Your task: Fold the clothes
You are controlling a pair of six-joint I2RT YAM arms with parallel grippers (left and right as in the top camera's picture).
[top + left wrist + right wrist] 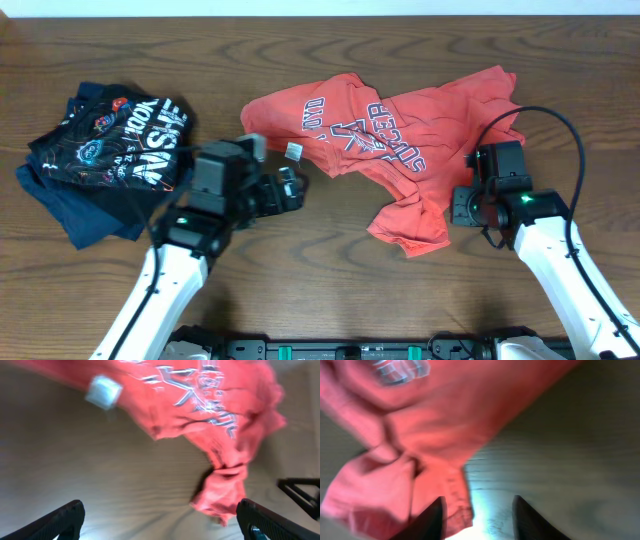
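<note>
Nearest the lens in the overhead view is the left arm, and its left gripper [291, 190] hangs well above the wood with its claw spread as wide as it goes and nothing in it; in the left wrist view only bare table [100, 475] lies between the two fingers. Far left on the table sits a heap of dark garments [100, 150] with white lettering, well apart from the work and touched by neither arm. Right of centre lies the red-orange T-shirt [400, 130] — crumpled, not flat, its chest print facing up and its white neck label [295, 150] poking out at the left edge, near the left gripper. The upper part spreads in loose wrinkles, while the lower part narrows into a twisted bunch toward the front of the table. At that bunch's right side is the right gripper [460, 208]: the right wrist view shows its jaws partly parted with wood between them and a hem lying against the inner side of one finger, seemingly not pinched, though that picture is too blurred to be sure. As for progress, I judge the job barely begun — no fold shows, and the shirt must be spread flat, then the sleeves turned in and the body doubled over.
</note>
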